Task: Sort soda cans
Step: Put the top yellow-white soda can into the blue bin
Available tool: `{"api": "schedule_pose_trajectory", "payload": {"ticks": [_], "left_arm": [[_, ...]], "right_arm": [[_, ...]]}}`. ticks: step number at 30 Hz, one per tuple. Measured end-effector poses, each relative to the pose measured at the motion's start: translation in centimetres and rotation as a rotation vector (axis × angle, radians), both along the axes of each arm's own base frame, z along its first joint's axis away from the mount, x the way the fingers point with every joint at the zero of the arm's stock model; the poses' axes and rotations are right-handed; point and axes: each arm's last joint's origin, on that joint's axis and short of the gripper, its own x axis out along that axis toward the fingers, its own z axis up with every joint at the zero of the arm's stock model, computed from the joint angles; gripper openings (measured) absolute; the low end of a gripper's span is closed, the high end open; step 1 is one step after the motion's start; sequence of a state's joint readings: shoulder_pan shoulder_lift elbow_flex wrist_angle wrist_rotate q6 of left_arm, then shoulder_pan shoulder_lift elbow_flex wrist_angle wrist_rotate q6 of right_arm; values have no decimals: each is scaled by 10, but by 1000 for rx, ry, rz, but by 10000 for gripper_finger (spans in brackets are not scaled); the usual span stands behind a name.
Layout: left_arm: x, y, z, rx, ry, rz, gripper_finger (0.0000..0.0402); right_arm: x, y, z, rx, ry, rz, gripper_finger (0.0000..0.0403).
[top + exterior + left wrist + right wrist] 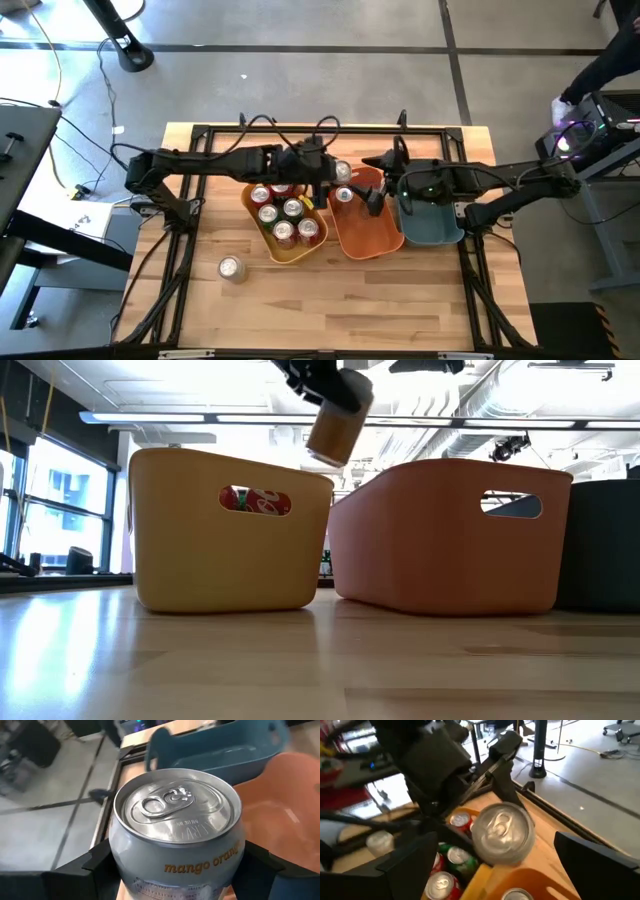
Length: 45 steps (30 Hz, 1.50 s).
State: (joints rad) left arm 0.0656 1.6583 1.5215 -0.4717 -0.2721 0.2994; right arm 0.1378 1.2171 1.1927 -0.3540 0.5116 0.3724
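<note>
My left gripper (328,180) is shut on a silver soda can (175,835) lettered "mango orange". It holds the can in the air above the adjoining rims of the yellow bin (262,240) and the orange bin (372,240); in the low view the can (338,425) hangs tilted above both bins. Several red and green cans (285,215) stand in the yellow bin, and one silver-topped can (345,195) stands in the orange bin. Another can (232,267) sits on the table. My right gripper (373,190) is open over the orange bin, close to the held can (502,835). My left gripper pinches the silver can's side wall (120,865) between its two fingers (95,865), below the top rim. It comes slanting from above and the table's left. The can is lifted clear and tilted, with its pull-tab top (172,802) toward the wrist camera.
The teal bin (432,225) stands right of the orange bin, under the right arm. A black frame (190,200) runs around the tabletop. Bare wood (330,310) lies on the near side of the bins. A person (600,70) is at the far right, beyond the table.
</note>
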Motion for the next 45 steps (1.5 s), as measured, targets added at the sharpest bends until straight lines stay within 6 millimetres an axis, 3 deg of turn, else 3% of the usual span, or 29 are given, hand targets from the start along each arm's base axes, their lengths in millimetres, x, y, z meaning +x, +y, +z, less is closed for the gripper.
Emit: {"api": "schedule_pose_trajectory", "payload": {"ticks": [8, 21, 24, 30, 36, 41, 43, 45], "left_arm": [[24, -13, -7, 21, 35, -75, 270], [33, -16, -6, 30, 27, -79, 270], [33, -16, -6, 29, 26, -79, 270], [33, -16, -7, 25, 25, -84, 270], [32, -17, -7, -3, 25, -73, 270], [32, -17, -4, -53, -3, -52, 371], [31, -17, -3, -52, -4, -57, 381], [29, -18, 0, -54, -5, -61, 368]], "right_arm": [[13, 0, -16, -175, 162, 60, 394], [17, -13, -32, -149, 281, 30, 390], [18, -16, -34, -115, 280, 37, 367], [24, -18, -38, -109, 286, 50, 268], [23, -18, -33, -120, 255, 52, 268], [17, -19, -27, -128, 229, 40, 268], [14, -19, -24, -128, 218, 37, 268], [13, -19, -23, -128, 214, 37, 268]]}}
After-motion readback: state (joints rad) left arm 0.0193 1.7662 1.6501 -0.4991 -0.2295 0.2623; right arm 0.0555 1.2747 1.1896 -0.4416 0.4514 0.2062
